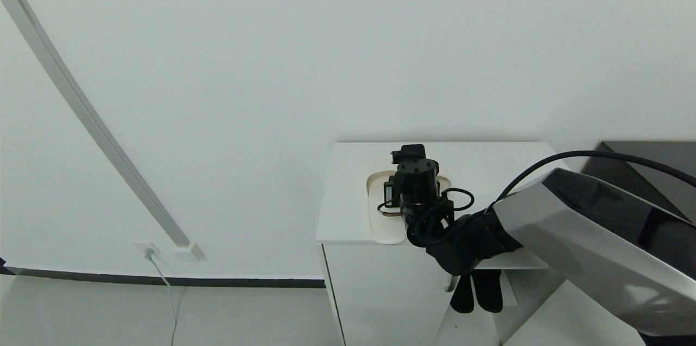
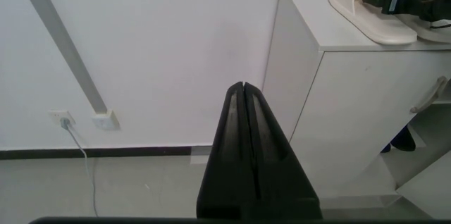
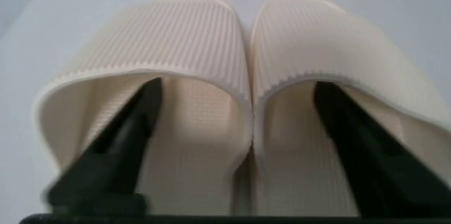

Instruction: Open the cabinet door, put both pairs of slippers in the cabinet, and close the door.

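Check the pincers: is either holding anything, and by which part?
Nothing is clamped yet. The right pincer is open, one finger under each strap of the cream slippers on the cabinet top. The left pincer is shut and empty.

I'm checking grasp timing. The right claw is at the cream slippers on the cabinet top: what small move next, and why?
Probably close the right claw: it is open, one finger inside each of the cream slippers, which lie side by side, so closing should pinch both together.

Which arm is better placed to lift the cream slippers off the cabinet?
Right: the right gripper is open, a finger inside each of the slippers; the left gripper is shut, off beside the cabinet.
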### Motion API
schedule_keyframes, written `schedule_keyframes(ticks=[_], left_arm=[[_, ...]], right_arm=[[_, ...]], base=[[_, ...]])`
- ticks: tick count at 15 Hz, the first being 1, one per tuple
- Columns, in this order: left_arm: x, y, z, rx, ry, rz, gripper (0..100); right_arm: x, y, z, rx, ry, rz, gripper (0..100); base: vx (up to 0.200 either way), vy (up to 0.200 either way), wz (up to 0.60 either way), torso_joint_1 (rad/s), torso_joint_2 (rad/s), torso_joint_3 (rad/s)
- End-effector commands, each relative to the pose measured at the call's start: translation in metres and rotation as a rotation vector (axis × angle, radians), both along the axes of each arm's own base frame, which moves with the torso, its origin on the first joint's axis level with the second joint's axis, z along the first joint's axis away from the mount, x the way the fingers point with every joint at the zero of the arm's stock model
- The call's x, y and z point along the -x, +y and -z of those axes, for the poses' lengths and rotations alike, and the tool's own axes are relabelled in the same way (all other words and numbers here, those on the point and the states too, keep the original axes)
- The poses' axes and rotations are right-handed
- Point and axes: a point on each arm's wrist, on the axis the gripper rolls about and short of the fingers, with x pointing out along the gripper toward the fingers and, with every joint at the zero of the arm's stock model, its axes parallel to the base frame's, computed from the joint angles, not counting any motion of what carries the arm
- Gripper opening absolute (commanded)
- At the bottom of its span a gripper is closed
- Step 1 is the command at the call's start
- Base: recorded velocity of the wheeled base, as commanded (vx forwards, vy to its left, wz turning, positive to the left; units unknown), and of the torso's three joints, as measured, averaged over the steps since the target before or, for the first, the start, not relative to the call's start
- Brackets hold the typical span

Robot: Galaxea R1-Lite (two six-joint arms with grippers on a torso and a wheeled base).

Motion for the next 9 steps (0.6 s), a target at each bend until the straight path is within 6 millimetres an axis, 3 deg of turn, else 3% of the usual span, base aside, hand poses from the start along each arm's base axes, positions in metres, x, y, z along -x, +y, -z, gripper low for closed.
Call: schedule_keyframes(ticks=[1,6,9], left_arm=[[0.0,0.0,0.0,0.0,0.0,0.0,0],[0.0,0.0,0.0,0.0,0.0,0.0,0],[0.0,0.0,0.0,0.0,0.0,0.0,0]], right_arm=[[0.0,0.001,0.002,0.003,0.003,-0.001,0],[0.001,-0.001,-0.002,-0.006,-0.005,-0.001,0],[0.026,-0.016,-0.039,-0.025,-0.022,-0.056,0]], base=[[0.0,0.0,0.0,0.0,0.0,0.0],[0.0,0.0,0.0,0.0,0.0,0.0],[0.0,0.0,0.0,0.0,0.0,0.0]])
